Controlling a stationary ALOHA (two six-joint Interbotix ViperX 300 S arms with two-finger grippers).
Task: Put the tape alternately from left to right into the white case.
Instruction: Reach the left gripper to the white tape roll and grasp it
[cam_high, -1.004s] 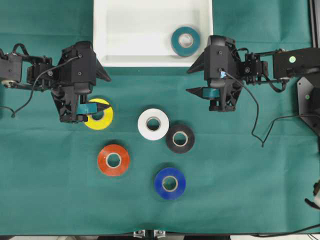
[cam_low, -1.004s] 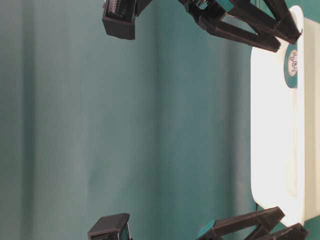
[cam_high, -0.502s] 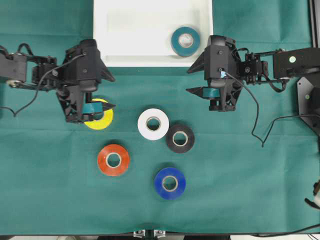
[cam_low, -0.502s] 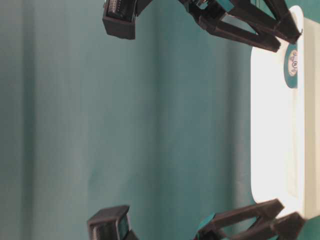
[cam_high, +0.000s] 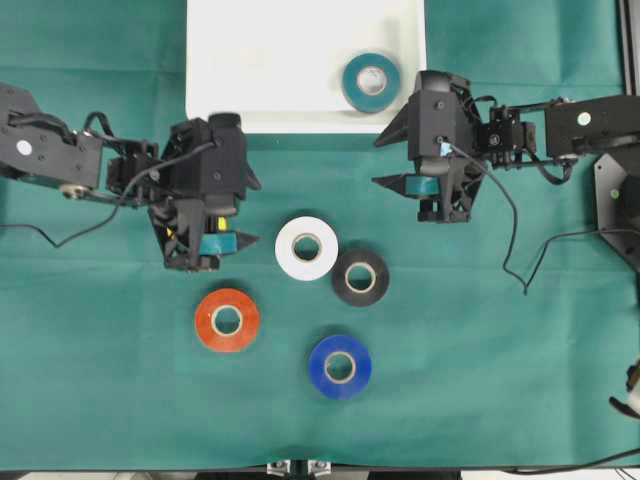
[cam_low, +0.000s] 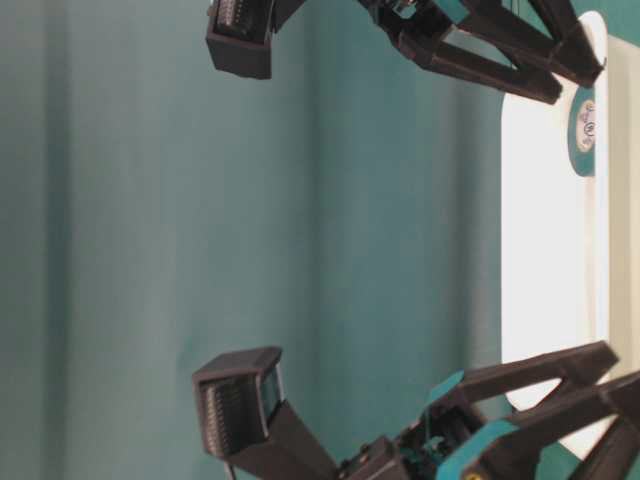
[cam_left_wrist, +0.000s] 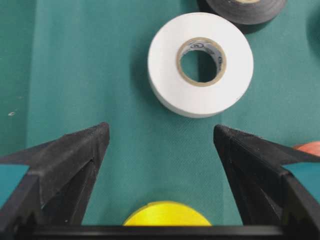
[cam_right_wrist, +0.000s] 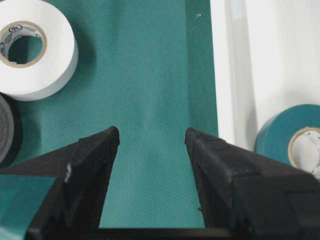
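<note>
The white case (cam_high: 260, 70) sits at the 12 o'clock edge of the table (cam_high: 480, 350), which is covered in green cloth. One roll is in it: the teal tape (cam_high: 371, 82) lies flat near the case's 3 o'clock end, close to the front rim.

The other rolls lie flat on the green cloth. The white tape (cam_high: 306, 248) is near the middle. The black tape (cam_high: 360, 277) touches it at about 4 o'clock. The orange-red tape (cam_high: 227, 320) lies at about 8 o'clock from the white one, well apart from it. The blue tape (cam_high: 340, 366) lies at about 6 o'clock from the black one.

The yellow tape (cam_left_wrist: 166, 214) is almost hidden from above. The left claw (cam_high: 208, 243) is right over it. From the left wrist you can see its yellow top peeking up between the two fingers (cam_left_wrist: 67, 160). The left claw is wide open and is not squeezing the roll.

The right claw (cam_high: 440, 190) hangs over bare cloth, just at 5 o'clock from the case's corner. It is open too, and there is nothing between its fingers (cam_right_wrist: 87, 165).
</note>
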